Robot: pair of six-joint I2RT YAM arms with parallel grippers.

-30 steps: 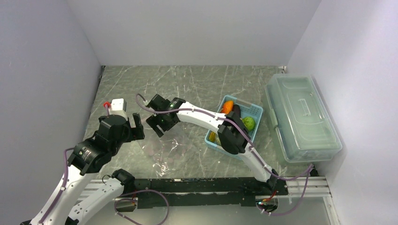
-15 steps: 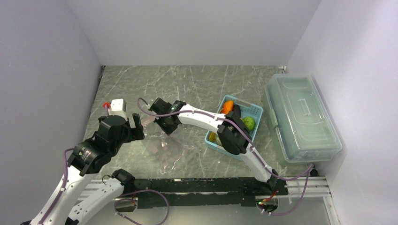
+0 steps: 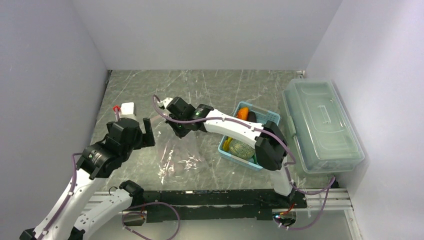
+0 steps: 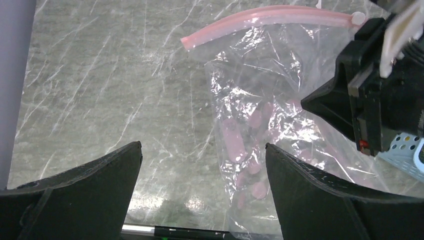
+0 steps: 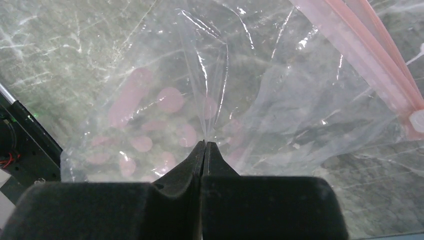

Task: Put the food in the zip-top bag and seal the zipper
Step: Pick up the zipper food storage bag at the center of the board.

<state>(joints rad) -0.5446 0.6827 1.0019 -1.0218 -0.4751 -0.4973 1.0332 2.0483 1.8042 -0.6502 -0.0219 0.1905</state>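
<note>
One zip-top bag (image 5: 280,90) sits pinched in the closed right tool (image 5: 205,144); left tool (image 4: 202,146) gapes wide, empty.

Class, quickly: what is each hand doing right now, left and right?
Left hand: open, holding nothing.
Right hand: shut, pinching the zip-top bag.

I see my left gripper (image 4: 202,150) spread wide over the marble table (image 4: 100,75), with the crinkled zip-top bag (image 4: 260,100) and its curving pink zipper (image 4: 260,15) to the right.

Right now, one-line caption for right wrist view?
Right end effector pinching a fold of the clear zip-top bag, pink zipper upper right.
</note>
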